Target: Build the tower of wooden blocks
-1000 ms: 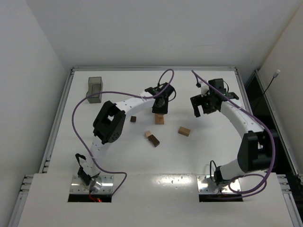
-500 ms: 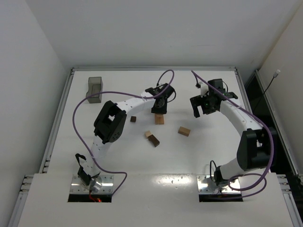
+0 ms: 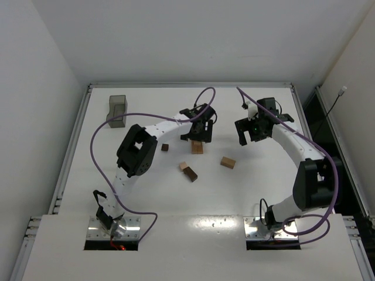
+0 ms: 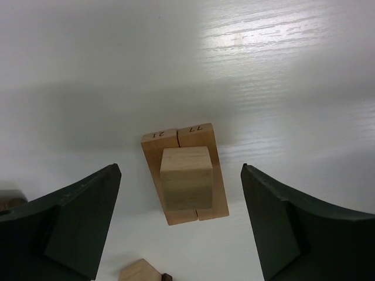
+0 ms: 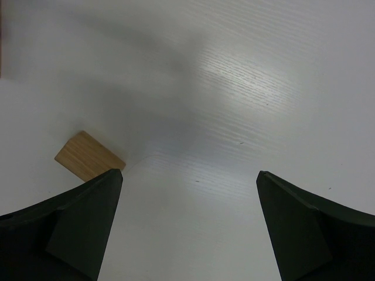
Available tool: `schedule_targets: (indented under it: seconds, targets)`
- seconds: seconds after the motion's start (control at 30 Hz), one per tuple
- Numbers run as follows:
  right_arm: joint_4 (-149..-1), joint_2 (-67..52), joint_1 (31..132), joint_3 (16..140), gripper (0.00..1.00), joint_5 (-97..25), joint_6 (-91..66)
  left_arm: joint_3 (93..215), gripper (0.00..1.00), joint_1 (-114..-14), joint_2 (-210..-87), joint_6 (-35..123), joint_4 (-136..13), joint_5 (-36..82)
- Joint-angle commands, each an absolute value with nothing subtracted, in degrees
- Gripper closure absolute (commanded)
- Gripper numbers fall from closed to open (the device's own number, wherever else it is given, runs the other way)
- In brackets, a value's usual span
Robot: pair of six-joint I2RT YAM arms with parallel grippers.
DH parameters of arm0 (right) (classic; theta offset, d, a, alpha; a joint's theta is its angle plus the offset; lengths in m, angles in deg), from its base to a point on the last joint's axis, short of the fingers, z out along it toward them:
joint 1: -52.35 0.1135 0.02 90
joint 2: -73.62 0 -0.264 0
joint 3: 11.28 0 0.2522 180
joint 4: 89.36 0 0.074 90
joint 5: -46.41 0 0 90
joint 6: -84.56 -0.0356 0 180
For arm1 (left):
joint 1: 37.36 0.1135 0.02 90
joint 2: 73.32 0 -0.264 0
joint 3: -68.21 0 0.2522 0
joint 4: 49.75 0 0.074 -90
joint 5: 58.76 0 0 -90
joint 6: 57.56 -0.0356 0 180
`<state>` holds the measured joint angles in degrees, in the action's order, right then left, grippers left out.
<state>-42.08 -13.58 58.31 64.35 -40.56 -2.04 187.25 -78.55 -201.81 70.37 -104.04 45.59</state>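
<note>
The tower [image 3: 197,148] stands mid-table: two tan wood blocks [image 4: 196,134] lie side by side, and a lighter tan cube [image 4: 186,177] rests on top of them. My left gripper [image 3: 197,138] hovers right over it, open, its fingers [image 4: 82,216] well apart from the cube on both sides. Loose wood blocks lie nearer the arms' bases: a small dark one [image 3: 165,147], a tan one [image 3: 183,166] touching a dark one [image 3: 190,174], and a tan one [image 3: 228,162]. My right gripper [image 3: 253,133] hangs open and empty to the right, with that tan block [image 5: 88,156] by its left finger.
A grey translucent box [image 3: 117,111] stands at the far left corner. Purple cables loop over both arms. A raised rim [image 3: 187,85] runs along the table's far edge.
My left gripper has opened and let go of the light tan cube, which stays on the two base blocks. The right arm has hardly moved.
</note>
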Motion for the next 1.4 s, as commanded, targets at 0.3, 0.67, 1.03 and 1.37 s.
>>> schedule_targets:
  seconds: [0.3,0.67,1.03,1.37]
  targets:
    - [-45.63,-3.64,59.12,56.28,0.08,-31.39,-0.44,179.34,0.05,-76.31,-173.52,66.98,-93.89,50.03]
    - [-45.45,-12.58,76.86,62.85,0.13,-30.83,-4.9,170.33,0.04,-50.49,-165.0,66.89,-98.4,52.69]
    - [-41.32,-33.5,98.57,80.87,0.15,-45.17,-20.72,164.42,0.04,-41.23,-162.0,66.89,-97.27,52.42]
    - [-40.8,-42.47,101.57,87.64,0.17,-46.4,-23.72,162.92,0.04,-38.24,-162.0,66.89,-96.64,50.66]
